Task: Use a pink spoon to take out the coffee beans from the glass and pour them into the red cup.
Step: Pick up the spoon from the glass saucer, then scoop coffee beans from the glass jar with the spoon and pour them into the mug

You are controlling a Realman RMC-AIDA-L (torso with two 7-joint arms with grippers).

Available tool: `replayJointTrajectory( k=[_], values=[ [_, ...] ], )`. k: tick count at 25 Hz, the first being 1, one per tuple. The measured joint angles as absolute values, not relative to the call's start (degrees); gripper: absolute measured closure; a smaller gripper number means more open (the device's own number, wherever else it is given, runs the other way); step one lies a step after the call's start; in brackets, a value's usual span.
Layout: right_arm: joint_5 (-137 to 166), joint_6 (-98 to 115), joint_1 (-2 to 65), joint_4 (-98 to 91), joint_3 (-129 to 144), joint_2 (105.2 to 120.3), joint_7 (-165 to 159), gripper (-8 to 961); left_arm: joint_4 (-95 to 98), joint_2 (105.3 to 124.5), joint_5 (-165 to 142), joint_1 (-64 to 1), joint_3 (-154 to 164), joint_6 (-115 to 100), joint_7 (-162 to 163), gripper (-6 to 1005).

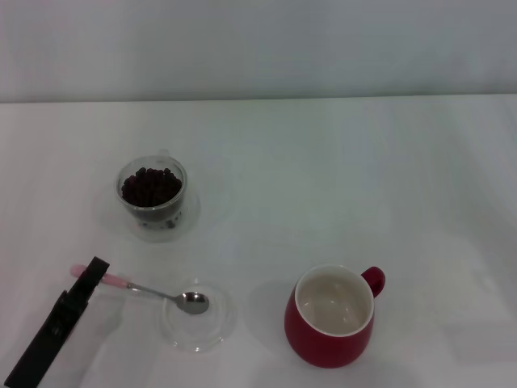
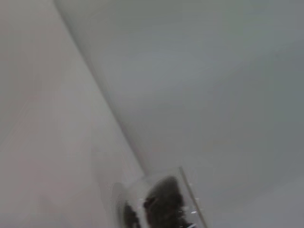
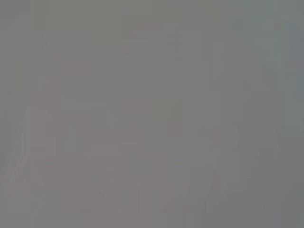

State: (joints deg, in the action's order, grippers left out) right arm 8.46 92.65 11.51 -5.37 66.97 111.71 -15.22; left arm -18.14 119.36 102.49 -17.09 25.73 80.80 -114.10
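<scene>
- Left gripper (image 1: pixel 90 273) sits at the pink end of the spoon (image 1: pixel 141 288), near the table's front-left. Finger gap hidden; can't tell whether it has closed on the handle or only touches it.
- Right gripper not in view; its wrist view shows nothing usable.
- Spoon bowl rests in a flat clear dish (image 1: pixel 212 327), handle pointing out toward the gripper.
- Glass (image 1: pixel 152 196) behind the dish, full of beans (image 1: pixel 150 185). Cup (image 1: pixel 330 316) to the right, empty, handle at its far right.
- Step, judged: taking hold of the spoon. No beans moved yet.
- Next needs: lift off the dish, carry to the glass, dip the bowl under the beans.
</scene>
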Motion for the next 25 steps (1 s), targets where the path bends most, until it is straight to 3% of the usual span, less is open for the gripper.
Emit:
replayJointTrajectory(
  k=[9, 15, 25],
  values=[
    [8.5, 94.2, 11.3, -5.4, 67.0, 112.53, -15.1, 278, -10.7, 119.07, 99.5, -14.4, 25.7, 94.0, -113.6, 863],
    [8.9, 95.0, 11.4, -5.4, 67.3, 113.98, -12.3, 278, 0.1, 118.99, 101.8, -13.6, 25.2, 98.7, -107.1, 864],
    [9.1, 98.4, 11.8, -5.3, 71.8, 114.96, -11.3, 278, 19.5, 118.46, 97.9, -19.1, 25.9, 93.9, -92.0, 864]
  ],
)
